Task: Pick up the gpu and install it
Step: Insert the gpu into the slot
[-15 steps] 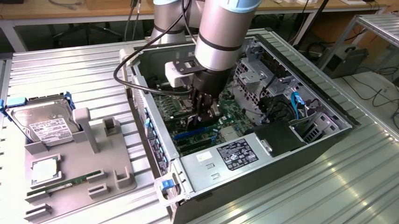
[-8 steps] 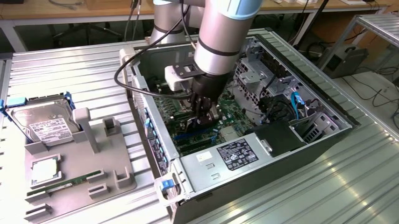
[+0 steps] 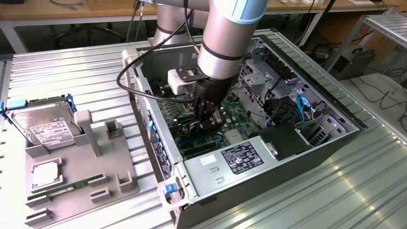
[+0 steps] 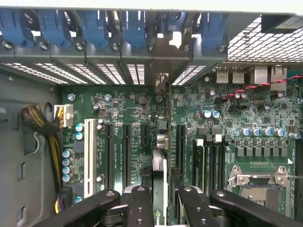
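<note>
While the gpu stands edge-on between the fingers, the end effector holds it low inside the open computer case.
Pinched upright over the motherboard, the card has its metal bracket toward the rear slot openings, in line with an expansion slot; pickup is done, though whether it is fully seated cannot be told. On the worktop, a grey parts tray carries a hard drive, processor and memory stick.
</note>
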Robot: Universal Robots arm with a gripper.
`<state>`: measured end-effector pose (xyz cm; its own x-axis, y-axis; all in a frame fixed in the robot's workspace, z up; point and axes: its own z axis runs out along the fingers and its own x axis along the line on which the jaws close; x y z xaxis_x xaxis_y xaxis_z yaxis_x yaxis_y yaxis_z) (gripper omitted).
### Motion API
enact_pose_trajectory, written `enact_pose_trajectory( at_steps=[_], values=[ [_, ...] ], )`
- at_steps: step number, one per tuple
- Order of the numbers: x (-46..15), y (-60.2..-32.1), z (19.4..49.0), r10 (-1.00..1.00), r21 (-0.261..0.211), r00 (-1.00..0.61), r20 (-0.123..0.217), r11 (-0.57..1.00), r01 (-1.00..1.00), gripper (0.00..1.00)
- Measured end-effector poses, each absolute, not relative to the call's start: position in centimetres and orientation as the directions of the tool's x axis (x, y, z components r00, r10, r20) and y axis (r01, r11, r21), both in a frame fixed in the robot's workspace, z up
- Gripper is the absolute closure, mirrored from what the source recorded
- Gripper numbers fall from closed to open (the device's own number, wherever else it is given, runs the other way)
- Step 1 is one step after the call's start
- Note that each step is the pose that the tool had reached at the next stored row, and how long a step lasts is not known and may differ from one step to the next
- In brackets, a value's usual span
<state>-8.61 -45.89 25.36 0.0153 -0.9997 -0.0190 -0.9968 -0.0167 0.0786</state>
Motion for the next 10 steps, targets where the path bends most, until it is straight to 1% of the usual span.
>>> enact_pose_trajectory(
  at_steps=[2, 3, 5, 6, 10],
  values=[
    [-8.6, -45.9, 25.2, -1.000, 0.082, 0.015, -0.021, -0.017, -0.996, 0.73],
    [-8.6, -45.9, 25.2, -1.000, 0.083, 0.015, -0.020, -0.016, -0.996, 0.67],
    [-8.6, -45.9, 25.3, -1.000, 0.085, 0.015, -0.019, -0.017, -0.996, 0.67],
    [-8.6, -45.9, 25.4, -1.000, 0.085, 0.015, -0.019, -0.017, -0.996, 0.60],
    [-8.6, -45.7, 27.2, -1.000, 0.085, 0.016, -0.020, -0.017, -0.996, 0.60]
  ],
)
